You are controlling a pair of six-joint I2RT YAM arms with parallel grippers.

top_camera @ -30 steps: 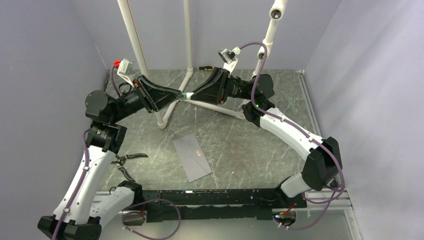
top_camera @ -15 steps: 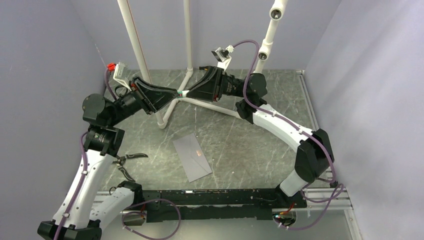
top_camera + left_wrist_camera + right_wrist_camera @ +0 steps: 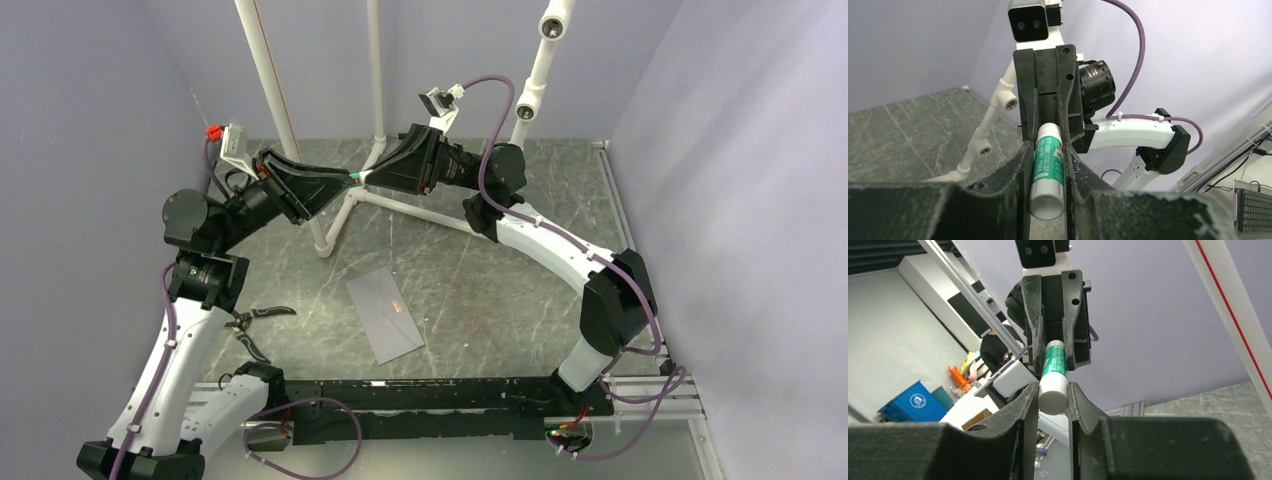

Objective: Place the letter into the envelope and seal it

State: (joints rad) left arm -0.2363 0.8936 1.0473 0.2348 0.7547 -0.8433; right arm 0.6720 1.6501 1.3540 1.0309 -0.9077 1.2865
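Note:
The pale grey envelope (image 3: 385, 316) lies flat on the table near the middle, slanted, flap folded down. The tan letter does not show as a separate sheet; only a small tan spot shows on the envelope. Both grippers are raised above the back of the table, tip to tip. A green and white glue stick (image 3: 360, 180) spans between them. My left gripper (image 3: 350, 183) is shut on its green body (image 3: 1048, 170). My right gripper (image 3: 369, 177) is shut on its white cap end (image 3: 1053, 392). In the left wrist view my left gripper (image 3: 1048, 155) faces the right one.
A white pipe frame (image 3: 330, 225) stands at the back, its legs spreading over the table under the grippers. A screwdriver (image 3: 408, 135) lies by the back wall. A black tool (image 3: 262, 315) lies left of the envelope. Purple walls close in on three sides.
Both grippers, still joined on the glue stick, have shifted together toward the back and slightly left. The envelope has not moved.

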